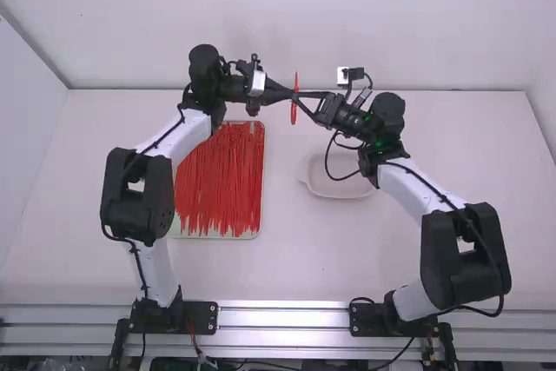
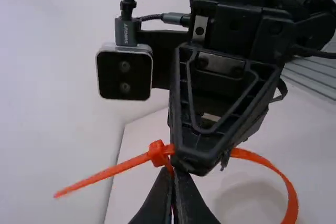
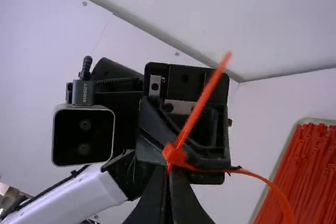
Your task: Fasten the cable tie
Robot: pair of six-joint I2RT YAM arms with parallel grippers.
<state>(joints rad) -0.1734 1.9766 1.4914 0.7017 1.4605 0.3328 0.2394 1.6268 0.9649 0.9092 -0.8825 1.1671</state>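
The white table (image 1: 486, 145) is carrying a tray (image 1: 252, 234) heaped with spare red ties, and a shallow white dish (image 1: 343, 187) is sitting just beside the tray on the right arm's side. Above the tray's far corner, off the table, the two arms are meeting tip to tip. The left gripper (image 2: 171, 187) is pinching with its fingers fully closed, and the right gripper (image 3: 169, 182) is doing the same from the opposite side, so both are clamping one red cable tie (image 1: 295, 82) at almost the same spot. The tie's tail (image 3: 207, 85) is already passing through the head (image 2: 157, 153) and sticking out free, while the loop (image 2: 262, 161) is hanging open and wide beyond the fingers. The tie is looking very light, thin and springy, bending easily across its flat face and probably smooth enough to slip under a weak pinch. The best holds are likely flat across the strap, one just beside the head to brace it and one on the free tail to draw it through.
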